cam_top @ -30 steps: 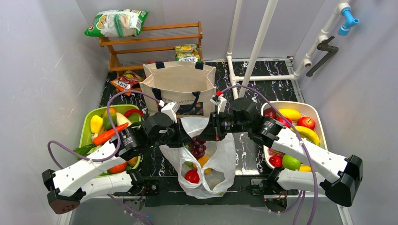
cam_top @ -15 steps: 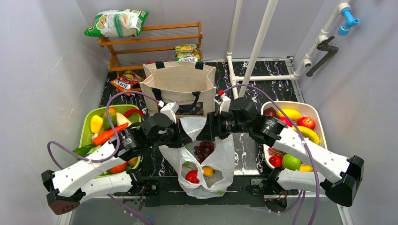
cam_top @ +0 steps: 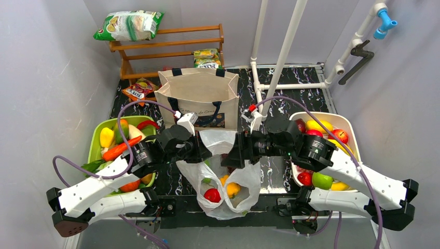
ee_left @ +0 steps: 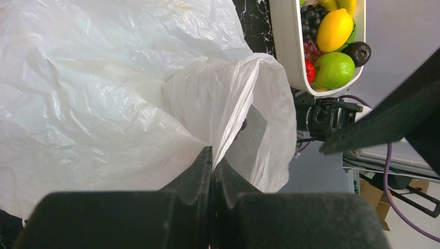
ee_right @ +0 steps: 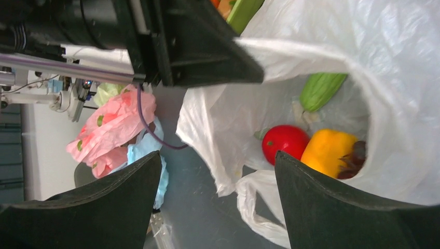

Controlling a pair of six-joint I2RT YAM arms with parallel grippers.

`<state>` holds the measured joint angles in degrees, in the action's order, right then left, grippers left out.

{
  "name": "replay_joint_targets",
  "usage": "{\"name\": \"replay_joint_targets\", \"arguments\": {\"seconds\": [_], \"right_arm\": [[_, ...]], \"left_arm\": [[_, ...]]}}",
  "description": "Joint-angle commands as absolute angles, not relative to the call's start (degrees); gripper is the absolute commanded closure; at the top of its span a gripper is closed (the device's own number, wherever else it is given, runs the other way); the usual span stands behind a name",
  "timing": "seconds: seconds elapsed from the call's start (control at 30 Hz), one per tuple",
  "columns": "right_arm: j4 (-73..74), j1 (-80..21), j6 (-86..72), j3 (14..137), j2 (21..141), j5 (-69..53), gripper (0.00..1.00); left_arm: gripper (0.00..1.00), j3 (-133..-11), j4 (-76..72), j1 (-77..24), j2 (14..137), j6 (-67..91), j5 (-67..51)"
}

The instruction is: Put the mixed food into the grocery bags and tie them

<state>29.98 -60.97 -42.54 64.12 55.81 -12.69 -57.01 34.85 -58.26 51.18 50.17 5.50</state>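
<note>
The white plastic bag (cam_top: 244, 179) lies at the near centre of the tabletop (cam_top: 272, 176), holding a tomato (ee_right: 285, 142), a yellow pepper (ee_right: 329, 150) and a cucumber (ee_right: 321, 88). The left hand (ee_left: 212, 155) is clamped on its left rim; the right hand (ee_right: 218, 161) hangs over the mouth, jaws apart, empty. We judge the film thin, limp and slippery, the load bottom-heavy: grip bunched rim or handle loops.

wooden rack (cam_top: 181, 32), white pipes (cam_top: 287, 46)

Overhead camera looks down; both wrist cameras closely share the bag (cam_top: 251, 176).
</note>
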Motion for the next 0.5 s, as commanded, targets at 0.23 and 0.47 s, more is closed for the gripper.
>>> {"name": "replay_joint_targets", "arguments": {"seconds": [0.23, 0.47], "right_arm": [[40.03, -71.82, -49.57, 57.82, 51.54, -2.55, 0.17], [41.93, -75.8, -50.09, 57.29, 51.06, 1.3, 0.22]], "left_arm": [[1.0, -58.97, 35.0, -58.28, 52.53, 50.05, 9.21], [1.0, -59.16, 33.93, -57.54, 53.03, 50.62, 10.81]]}}
